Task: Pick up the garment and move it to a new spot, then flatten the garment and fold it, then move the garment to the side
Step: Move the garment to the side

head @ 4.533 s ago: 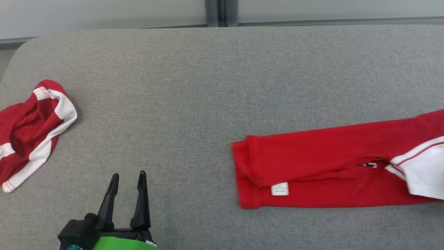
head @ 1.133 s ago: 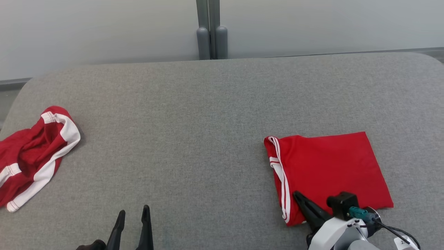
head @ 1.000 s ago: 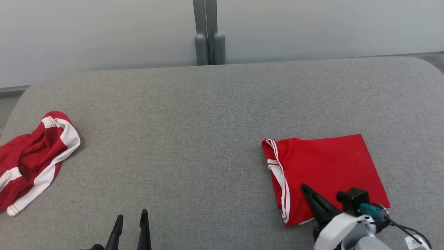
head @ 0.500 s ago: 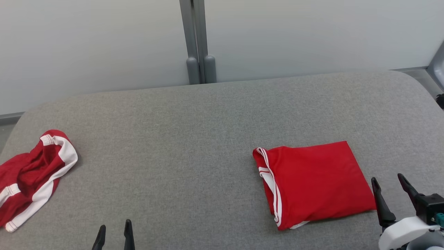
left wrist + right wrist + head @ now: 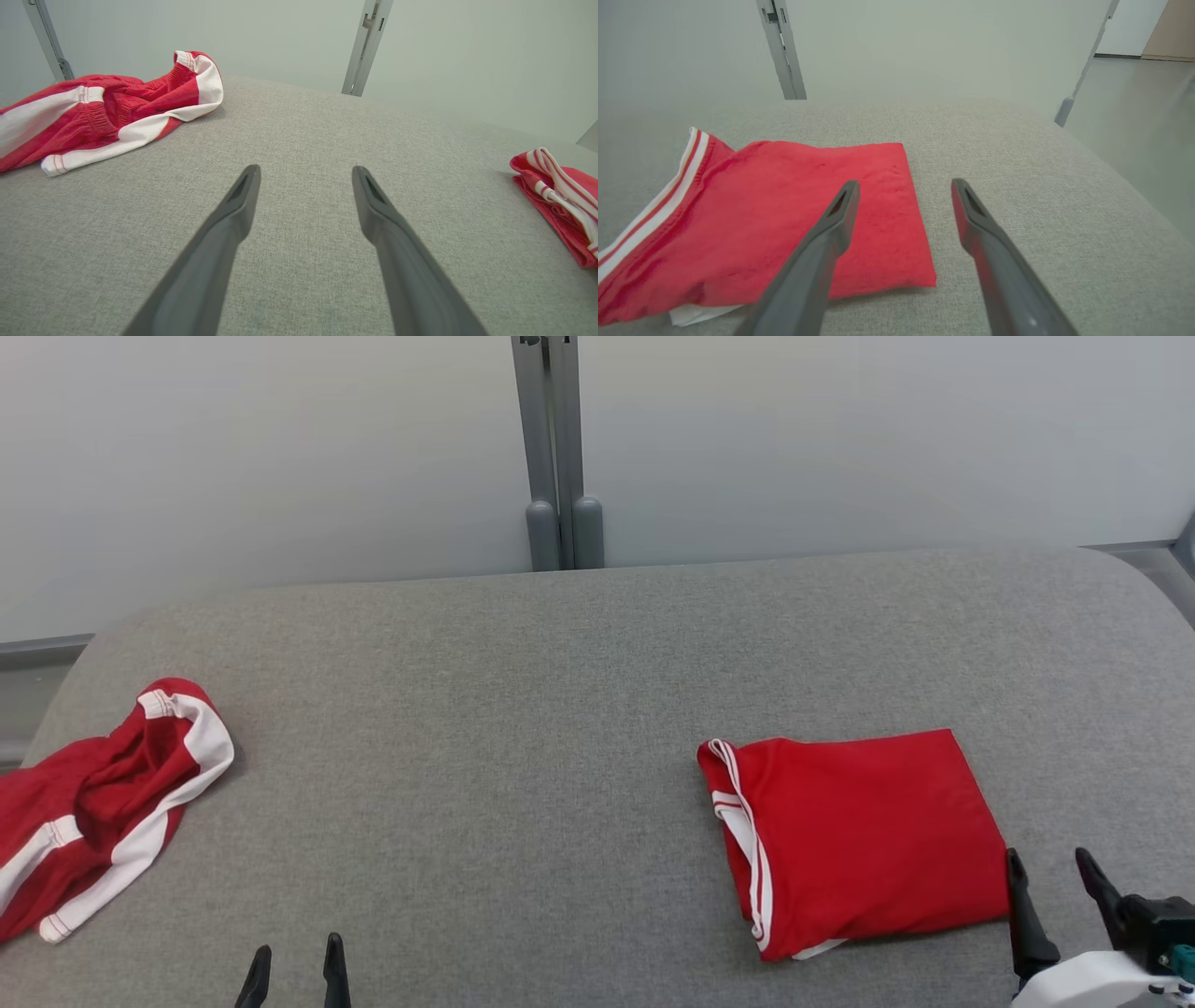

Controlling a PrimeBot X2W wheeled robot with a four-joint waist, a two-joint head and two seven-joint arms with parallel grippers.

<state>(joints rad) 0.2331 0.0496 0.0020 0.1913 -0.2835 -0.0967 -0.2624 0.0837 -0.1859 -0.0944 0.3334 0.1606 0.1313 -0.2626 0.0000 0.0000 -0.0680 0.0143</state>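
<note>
The folded garment [image 5: 864,840] lay flat on the right half of the grey surface [image 5: 523,728]. My right gripper [image 5: 1049,866] stood just beside its near right corner, fingers spread, empty. My left gripper [image 5: 297,954] was likewise spread, holding nothing.

right gripper [image 5: 1047,859]: two long black fingers [image 5: 980,224], tapered, narrow slot near each tip | white shell [image 5: 1088,982] at their base | black block [image 5: 1153,917] just above the shell | teal plug [image 5: 1182,959] just beside the shell | left gripper [image 5: 298,947]: same dark tapered fingers
</note>
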